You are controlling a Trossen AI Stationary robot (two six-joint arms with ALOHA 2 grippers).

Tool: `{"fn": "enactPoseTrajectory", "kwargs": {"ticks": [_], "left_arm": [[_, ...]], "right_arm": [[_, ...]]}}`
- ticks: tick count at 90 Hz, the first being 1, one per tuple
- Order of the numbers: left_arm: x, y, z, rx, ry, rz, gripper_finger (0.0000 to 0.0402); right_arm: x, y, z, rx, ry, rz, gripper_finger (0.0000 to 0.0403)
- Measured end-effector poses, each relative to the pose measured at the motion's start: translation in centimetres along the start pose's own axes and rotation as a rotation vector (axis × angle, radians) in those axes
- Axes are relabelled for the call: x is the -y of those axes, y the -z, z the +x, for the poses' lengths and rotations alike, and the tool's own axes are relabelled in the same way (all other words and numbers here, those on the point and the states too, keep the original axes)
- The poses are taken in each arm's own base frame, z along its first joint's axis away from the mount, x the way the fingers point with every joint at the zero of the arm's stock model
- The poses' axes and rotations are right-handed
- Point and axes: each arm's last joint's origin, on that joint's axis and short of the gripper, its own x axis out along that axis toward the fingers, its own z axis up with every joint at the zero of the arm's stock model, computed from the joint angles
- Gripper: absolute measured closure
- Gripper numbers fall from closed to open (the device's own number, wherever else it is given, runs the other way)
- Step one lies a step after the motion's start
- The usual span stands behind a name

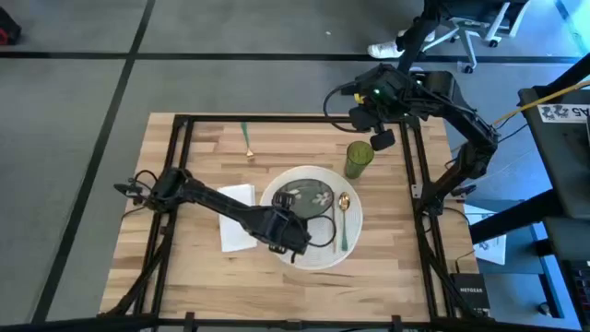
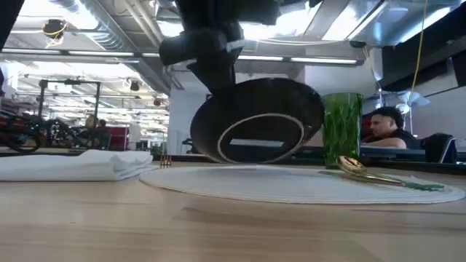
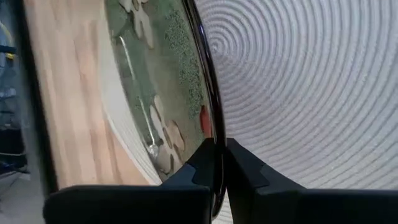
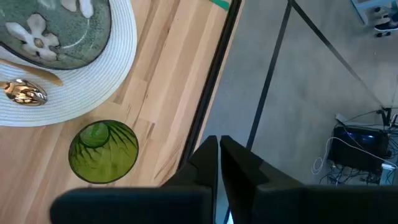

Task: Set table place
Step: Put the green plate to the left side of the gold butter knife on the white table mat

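Wooden table (image 1: 194,277) carries the white plate (image 1: 350,242), where the left tool (image 3: 219,163), clamped on the tilted green dish (image 1: 309,197) rim, should lower it level and centred before letting go.

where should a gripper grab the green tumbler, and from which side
Take the green tumbler around its side wall from above or from the table's right edge. It stands upright, open mouth up, just off the white plate, with bare wood on that side. The right gripper is nearest.

Dish (image 1: 309,197) held above plate, spoon (image 1: 344,219) on plate (image 1: 323,254); napkin (image 1: 237,218) left, tumbler (image 1: 359,158) behind.
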Motion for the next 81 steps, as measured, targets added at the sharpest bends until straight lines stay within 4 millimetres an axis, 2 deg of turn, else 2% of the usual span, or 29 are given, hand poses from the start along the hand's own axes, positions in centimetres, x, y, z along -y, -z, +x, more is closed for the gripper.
{"fn": "enactPoseTrajectory", "kwargs": {"ticks": [39,81], "left_arm": [[0.5,-0.1,-0.4,0.022,0.003,-0.006,0.0326],[1.3,-0.1,-0.9,0.034,0.011,-0.002,0.0286]], "right_arm": [[0.0,0.0,0.0,0.000,0.000,0.000,0.0398],[0.0,0.0,0.0,0.000,0.000,-0.001,0.0398]]}}
